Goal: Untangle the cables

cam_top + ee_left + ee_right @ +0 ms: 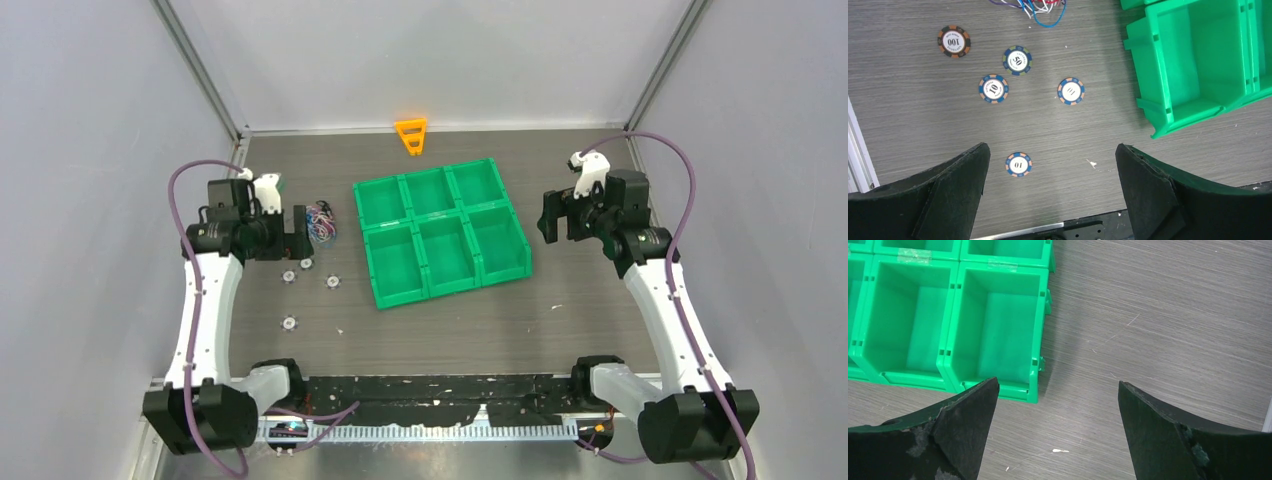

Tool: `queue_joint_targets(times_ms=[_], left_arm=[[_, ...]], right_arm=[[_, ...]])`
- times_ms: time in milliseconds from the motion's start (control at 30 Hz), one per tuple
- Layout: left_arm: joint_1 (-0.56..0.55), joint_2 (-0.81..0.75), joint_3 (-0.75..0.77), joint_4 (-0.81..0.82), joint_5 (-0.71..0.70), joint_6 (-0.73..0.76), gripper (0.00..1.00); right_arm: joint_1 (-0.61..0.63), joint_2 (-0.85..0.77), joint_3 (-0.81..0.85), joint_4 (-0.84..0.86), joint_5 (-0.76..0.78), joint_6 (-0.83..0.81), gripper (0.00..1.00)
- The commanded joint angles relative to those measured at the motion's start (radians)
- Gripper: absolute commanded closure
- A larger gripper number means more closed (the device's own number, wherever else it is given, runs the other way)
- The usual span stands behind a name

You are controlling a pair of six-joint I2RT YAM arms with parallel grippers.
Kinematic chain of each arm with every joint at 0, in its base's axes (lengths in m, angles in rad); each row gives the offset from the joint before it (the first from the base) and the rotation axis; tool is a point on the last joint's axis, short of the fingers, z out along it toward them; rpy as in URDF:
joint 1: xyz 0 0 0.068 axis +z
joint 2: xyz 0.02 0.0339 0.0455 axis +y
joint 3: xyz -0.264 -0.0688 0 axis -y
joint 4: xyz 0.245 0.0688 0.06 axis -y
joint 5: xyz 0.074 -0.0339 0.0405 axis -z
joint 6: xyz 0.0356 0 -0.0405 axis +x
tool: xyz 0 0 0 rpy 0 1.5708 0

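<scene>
Beside the green bins (445, 245) the cables (321, 222) lie tangled — left tool (1051, 150) and right tool (1058, 384) spread.

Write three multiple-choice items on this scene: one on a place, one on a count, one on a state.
1. Where do the cables lie? A in a compartment; B on the table left of the green bins; C right of the bins.
2. How many compartments do the bins have? A four; B six; C nine.
3. The left end effector is: A shut on the cables; B shut, empty; C open, empty.
Answers: B, the bundle sits beside the bins' left wall; B, two rows of three; C, its jaws stand wide apart with nothing between them.
</scene>
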Motion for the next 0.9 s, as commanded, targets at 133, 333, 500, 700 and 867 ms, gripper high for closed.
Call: queue_joint_targets(times_ms=[133,333,500,700,867], left_arm=[[-0.001,0.242,0.185,0.067,0.002,-0.031,0.01],[-0.002,0.446,0.276,0.183,-0.006,-0.134,0.01],[-0.002,0.702,0.436,0.149,-0.019,-0.176,0.05],[-0.001,0.860,0.488,0.193,0.031,-0.238,0.12],[-0.001,0.960,0.528,0.157,0.051,-0.273,0.25]], right_arm=[[-0.001,0.077,0.108,-0.031,-0.050,-0.006,0.05],[-0.002,0.126,0.130,-0.069,-0.131,-0.028,0.05],[-0.002,0.151,0.137,-0.084,-0.157,-0.035,0.05],[-0.001,0.189,0.168,-0.113,-0.192,-0.046,0.05],[-0.001,0.222,0.191,-0.136,-0.226,-0.053,0.05]])
